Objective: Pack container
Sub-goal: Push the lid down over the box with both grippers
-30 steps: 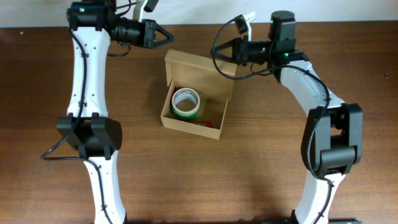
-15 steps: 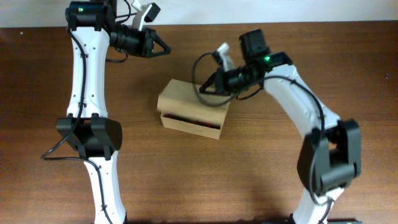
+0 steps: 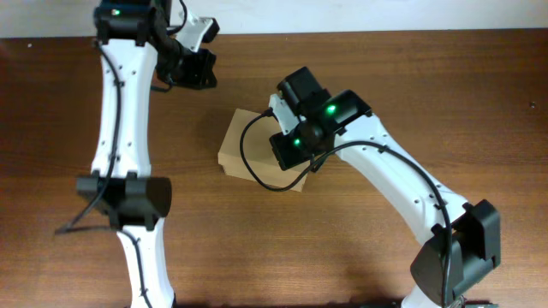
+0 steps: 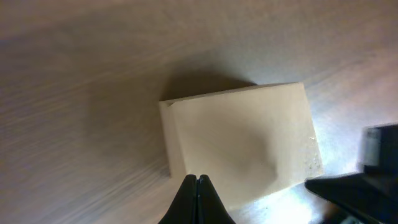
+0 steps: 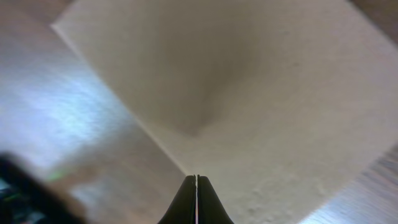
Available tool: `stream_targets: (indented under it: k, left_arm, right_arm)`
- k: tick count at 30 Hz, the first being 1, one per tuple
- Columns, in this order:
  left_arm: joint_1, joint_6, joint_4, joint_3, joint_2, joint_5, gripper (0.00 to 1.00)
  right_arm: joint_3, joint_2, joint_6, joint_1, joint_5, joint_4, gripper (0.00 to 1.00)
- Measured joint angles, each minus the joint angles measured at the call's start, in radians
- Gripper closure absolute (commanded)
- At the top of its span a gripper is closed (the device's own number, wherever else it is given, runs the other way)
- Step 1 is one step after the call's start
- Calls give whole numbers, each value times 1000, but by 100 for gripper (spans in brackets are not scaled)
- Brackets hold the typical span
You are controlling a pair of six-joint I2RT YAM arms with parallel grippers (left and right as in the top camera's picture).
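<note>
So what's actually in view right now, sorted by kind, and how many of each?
Cardboard box: 1, lid closed
Grippers: 2, the left gripper and the right gripper, both shut
Wooden table: 1
Total: 4

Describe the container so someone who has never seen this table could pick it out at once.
On the dark wooden table, look near the middle, between the two white arms. The container is the plain tan cardboard box there, lid shut, partly covered by the right arm. It is the only loose object in view and far paler than the wood.
</note>
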Motion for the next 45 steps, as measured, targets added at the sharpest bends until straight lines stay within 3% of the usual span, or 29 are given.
stream_targets:
  k: [8, 17, 27, 45]
  left_arm:
    - [-121, -119, 0, -13, -272, -279, 98]
    - [-237, -222, 1, -293, -349, -465, 98]
    - [-240, -229, 142, -678, -331, -389, 98]
    - [-238, -229, 415, -1064, -341, -286, 98]
  right_arm:
    - [-24, 0, 1, 10, 143, 2, 96]
    - [-166, 2, 0, 10, 170, 95, 96]
    - [-170, 1, 0, 10, 170, 104, 96]
    - [-172, 1, 0, 10, 167, 103, 96]
